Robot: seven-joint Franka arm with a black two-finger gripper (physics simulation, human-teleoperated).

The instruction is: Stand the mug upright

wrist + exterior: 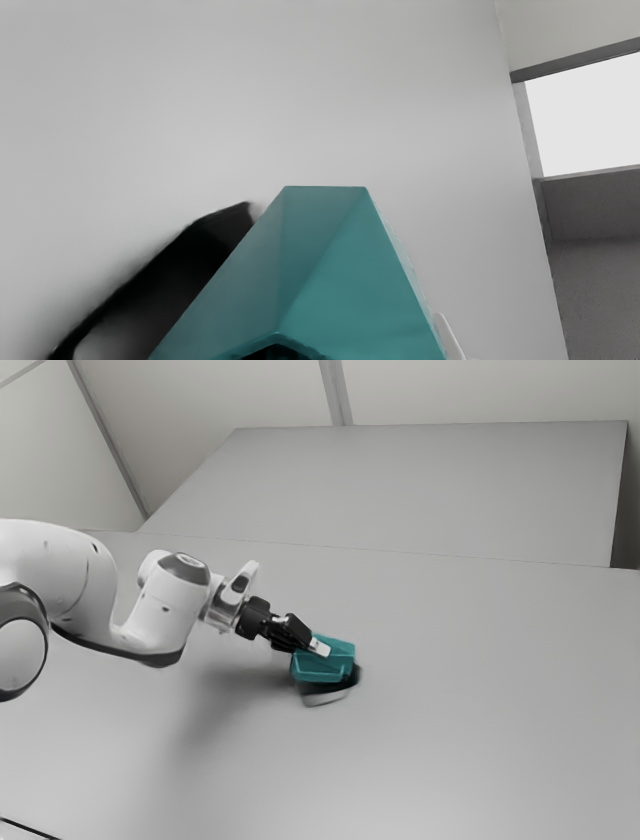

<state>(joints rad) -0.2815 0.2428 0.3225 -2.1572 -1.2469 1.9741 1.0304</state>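
Note:
The teal, faceted mug (328, 666) is by the hand, near the middle of the exterior view, tilted over rather than standing upright. My gripper (319, 647) reaches down to it from the exterior view's left, its tip overlapping the mug's upper side. In the wrist view the mug (345, 280) spreads up from the bottom edge, with a dark opening low on it. A pale bit of the gripper (449, 338) shows beside the mug's flank. Whether the mug touches the table cannot be made out, and its far side is hidden.
The grey tabletop (470, 710) stretches around the mug and the arm. A black shadow with a pale patch lies under and beside the mug. Behind the table stands a large grey panel (420, 490), and a bright window-like opening (590, 120) shows past the surface's edge.

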